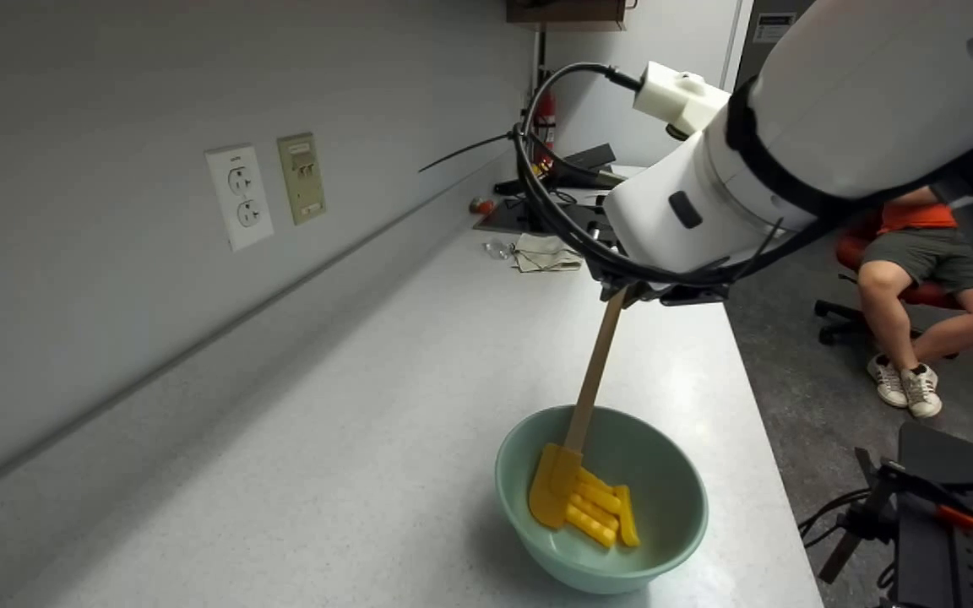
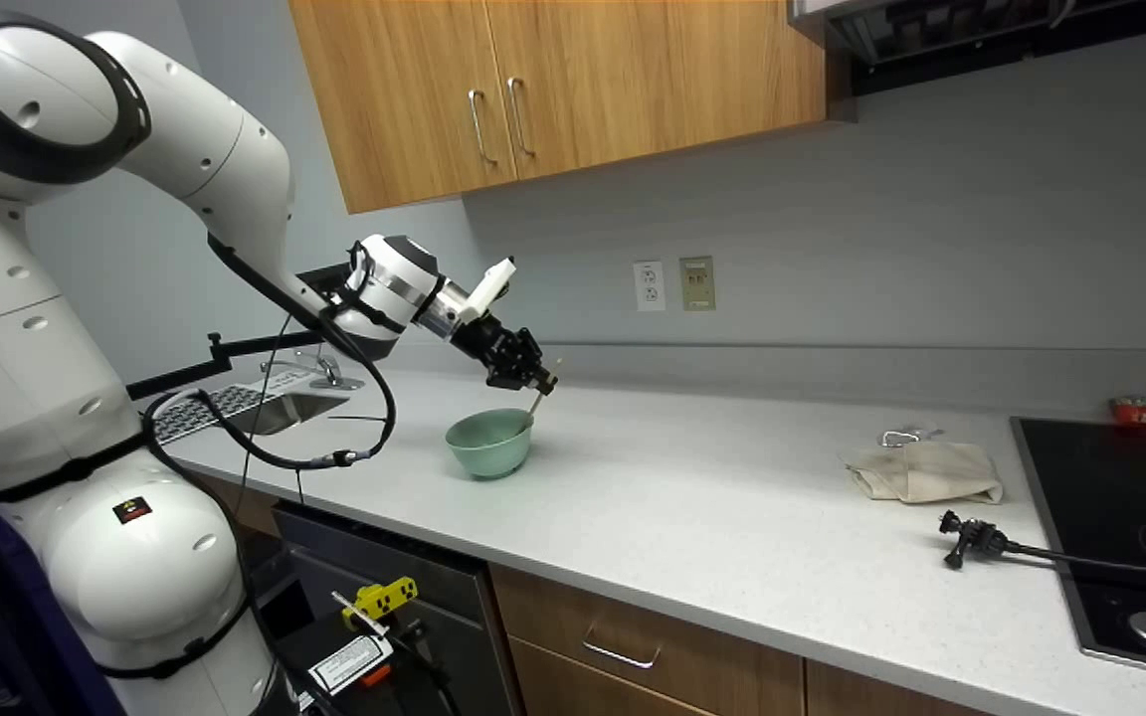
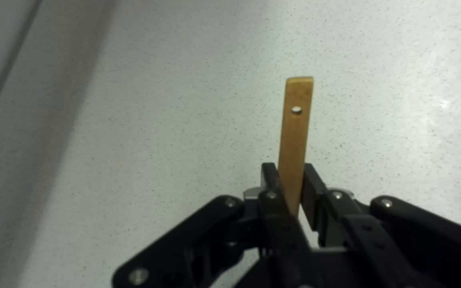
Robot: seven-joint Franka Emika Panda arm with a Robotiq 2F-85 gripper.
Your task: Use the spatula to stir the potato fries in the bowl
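One wooden spatula [image 1: 588, 397], handle [image 3: 294, 144] clamped between the fingers [image 3: 313, 186], holed end projecting beyond them; long axis slanting down from the grip, so that the blade [image 1: 552, 490] stands inside the bowl [image 1: 664, 481] on the tabletop [image 1: 326, 422]. One small heap of potato fries [image 1: 595, 512], same bowl, beside the blade on the side away from the wall [image 1: 73, 253]; contact uncertain. Stirring stroke, in judgement: best begun away from the wall, blade into heap.

Bowl [image 1: 661, 481]: plain mint green. Potato fries [image 1: 595, 512]: bright yellow. Spatula [image 1: 584, 412]: tan handle [image 1: 596, 370], amber-yellow blade [image 1: 551, 491]. Pincer [image 3: 290, 175]: black. Table [image 3: 174, 128]: white with fine dark speckles. Wall [image 2: 881, 239] along the table's rear edge: grey. Arm [image 2: 235, 164]: white with black bands. Upper cabinet [image 2: 578, 89]: brown wood grain.
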